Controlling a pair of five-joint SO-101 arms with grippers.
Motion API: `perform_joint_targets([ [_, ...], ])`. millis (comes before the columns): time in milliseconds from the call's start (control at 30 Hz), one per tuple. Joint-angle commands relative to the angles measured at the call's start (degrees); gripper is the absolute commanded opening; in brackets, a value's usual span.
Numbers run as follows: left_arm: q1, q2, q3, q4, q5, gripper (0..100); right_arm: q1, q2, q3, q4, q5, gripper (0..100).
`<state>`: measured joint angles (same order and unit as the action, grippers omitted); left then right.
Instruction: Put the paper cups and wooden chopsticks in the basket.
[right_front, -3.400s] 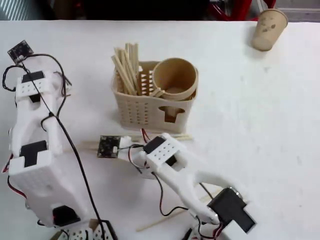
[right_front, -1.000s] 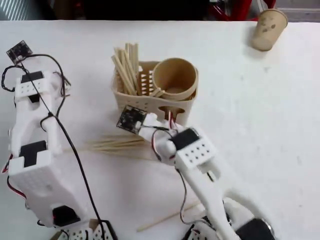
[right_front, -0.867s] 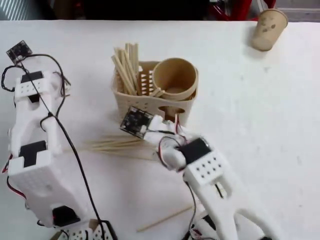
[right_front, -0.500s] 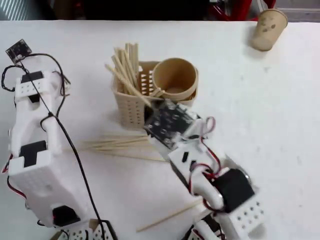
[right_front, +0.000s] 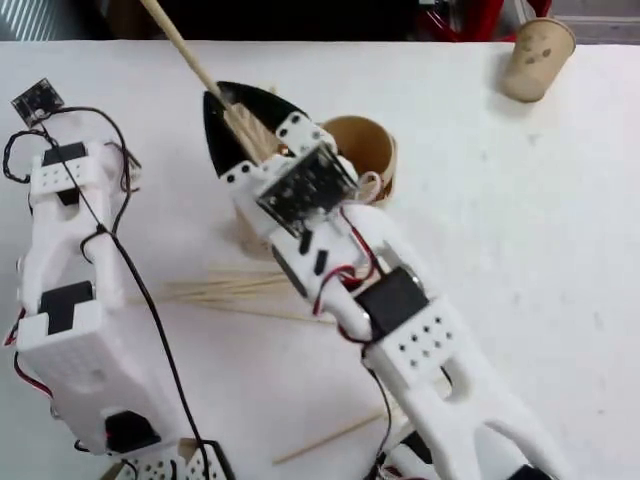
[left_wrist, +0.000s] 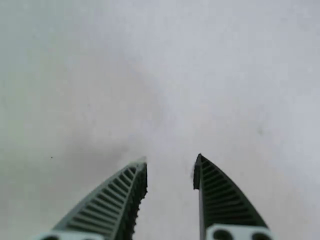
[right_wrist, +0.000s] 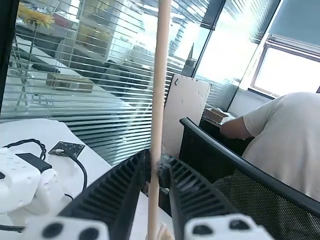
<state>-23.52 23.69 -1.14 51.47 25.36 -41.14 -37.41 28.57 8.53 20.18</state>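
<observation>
Pinching a single wooden chopstick (right_wrist: 159, 75) between the right jaws, pressed onto it near one end and held upright in the right wrist view. In the high view, slanting toward the upper left, well above the basket (right_front: 247, 226) at upper centre, which is mostly hidden under the raised right arm. Left jaws spread, with nothing between them, hovering over bare surface (left_wrist: 210, 75) along the left side.

Probably light, stiff and smooth: apt to swivel in a pinch so far from its middle, and to snap if levered against the rim. Best lowered tip first, beside the standing bundle (right_front: 245, 125) already in the basket.

Loose chopsticks (right_front: 235, 288) lying flat left of centre, just below the basket, and a stray stick (right_front: 330, 435) near the bottom edge. Thin against the surface, so awkward to get under; better taken near the middle.

One paper cup (right_front: 372, 150) already sitting in the basket. A second cup (right_front: 538, 55) near the upper right corner, well apart from everything else. Likely light and easily crushed; worth a gentle squeeze across the wall.

Plenty of open surface on the right. Tighter on the left, with the left arm (right_front: 70, 280) close by, and the far edge of the surface not far above the basket.
</observation>
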Motion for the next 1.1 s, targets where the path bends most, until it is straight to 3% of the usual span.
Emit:
perform_joint_targets([
  [0, -0.5, -0.3, -0.6, -1.1, 0.3, 17, 1.5, 5.5, -2.0, -6.7, -0.5, 1.7],
  [200, -0.5, -0.3, -0.6, -1.0, 0.3, 17, 6.5, 8.2, 2.5, -7.1, -10.0, 1.7],
  [467, -0.5, -0.3, -0.6, -0.8, 0.3, 17, 7.4, 1.8, 14.2, -7.0, -10.5, 1.9],
  [567, -0.6, -0.3, -0.5, -0.8, 0.3, 17, 7.5, -0.6, 15.4, -5.9, -10.5, 8.9],
  [700, -0.6, -0.3, -0.5, -0.8, 0.3, 17, 7.2, -4.6, 15.6, 0.6, -10.5, 20.6],
  [900, -0.6, -0.3, -0.5, -0.8, 0.3, 17, 7.3, -12.7, 15.6, 12.9, -10.4, 14.8],
  [967, -0.6, -0.3, -0.5, -0.8, 0.3, 17, 7.1, -15.3, 15.5, 20.0, -7.8, 10.8],
  [1067, -1.1, -0.3, -0.5, -0.9, 0.3, 17, 3.0, -15.3, 15.6, 30.7, 6.0, 8.8],
])
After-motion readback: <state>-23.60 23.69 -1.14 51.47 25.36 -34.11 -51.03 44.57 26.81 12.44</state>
